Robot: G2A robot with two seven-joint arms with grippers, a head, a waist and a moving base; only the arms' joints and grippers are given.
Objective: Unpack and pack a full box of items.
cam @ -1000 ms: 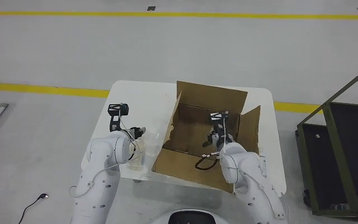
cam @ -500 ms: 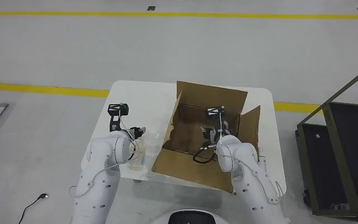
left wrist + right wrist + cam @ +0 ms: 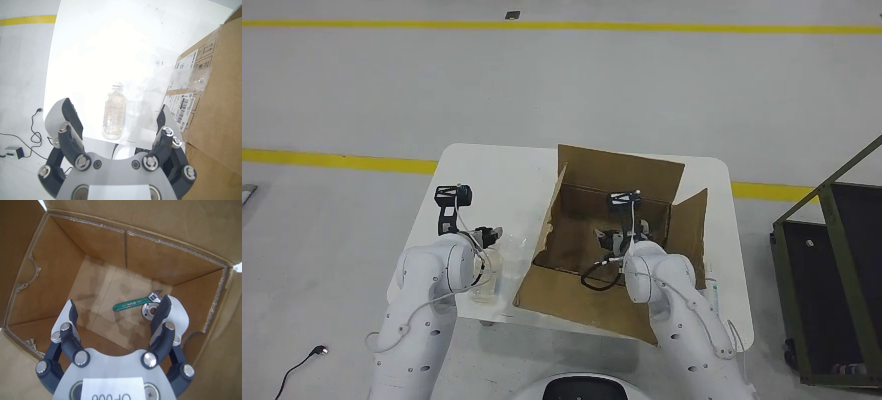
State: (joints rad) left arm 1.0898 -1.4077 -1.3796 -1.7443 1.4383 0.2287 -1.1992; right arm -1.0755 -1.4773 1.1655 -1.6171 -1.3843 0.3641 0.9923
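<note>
By the look of it, your unpacking is well along: a bottle (image 3: 114,115) sits on the desk (image 3: 492,170) left of the box (image 3: 622,175), below your left tool (image 3: 115,108), which hangs released. Inside the box a wrench (image 3: 132,304) and a metal ring (image 3: 148,311) lie touching, with your right tool (image 3: 119,303) spread open above them, grasping nothing. You have those two to lift out, then all the repacking.

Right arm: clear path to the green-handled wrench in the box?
Likely yes: the right gripper is open over the brown cardboard box, and the green-handled wrench lies uncovered on its floor, a round metal flange beside its head.
</note>
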